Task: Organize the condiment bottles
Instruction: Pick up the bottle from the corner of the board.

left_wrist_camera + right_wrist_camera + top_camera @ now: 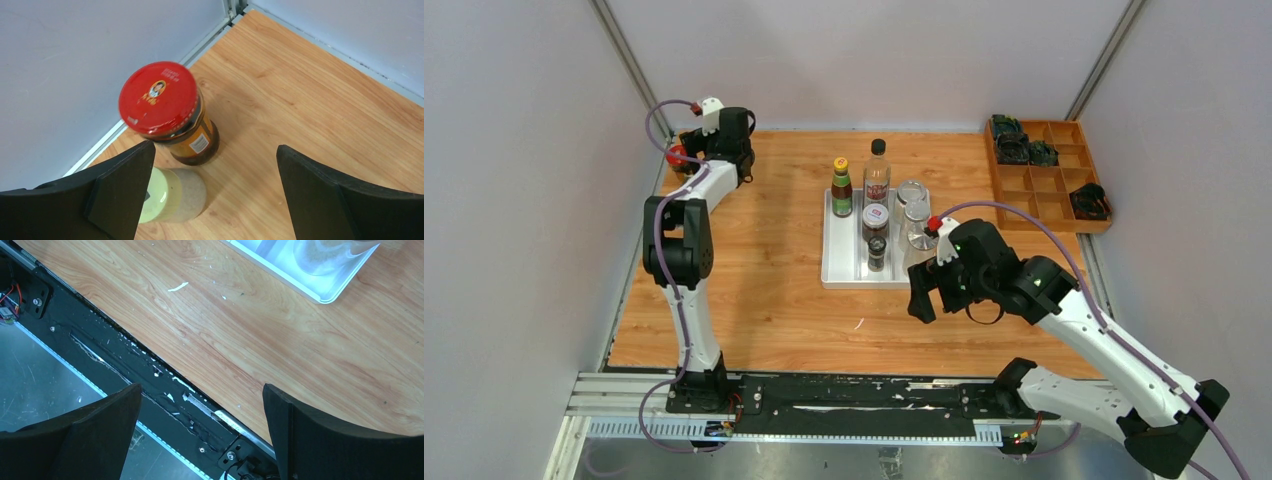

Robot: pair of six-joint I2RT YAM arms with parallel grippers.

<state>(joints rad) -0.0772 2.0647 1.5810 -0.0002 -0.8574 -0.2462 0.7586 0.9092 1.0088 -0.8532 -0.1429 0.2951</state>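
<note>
seemingly the pickup step: well left of the tray point(838, 255), the left end effector point(215, 167) hangs wide open above the red-lidded jar point(164, 105); next, centre, lower, close. the right end effector point(201, 407) gapes empty beside the tray.

Seven upright on a metal tray point(839, 272): yellow-capped green-labelled bottle point(841, 187), tall black-capped clear bottle point(877, 172), three clear silver-lidded jars point(911, 192), pale-lidded jar point(875, 218), small dark shaker point(876, 252) (nearest end), red-lidded jar point(167, 112) upright by far-left wall, cream-capped shaker point(172, 195) just beside it

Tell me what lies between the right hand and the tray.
Right wrist view: only bare wood with white flecks separates the right hand and the tray.
</note>
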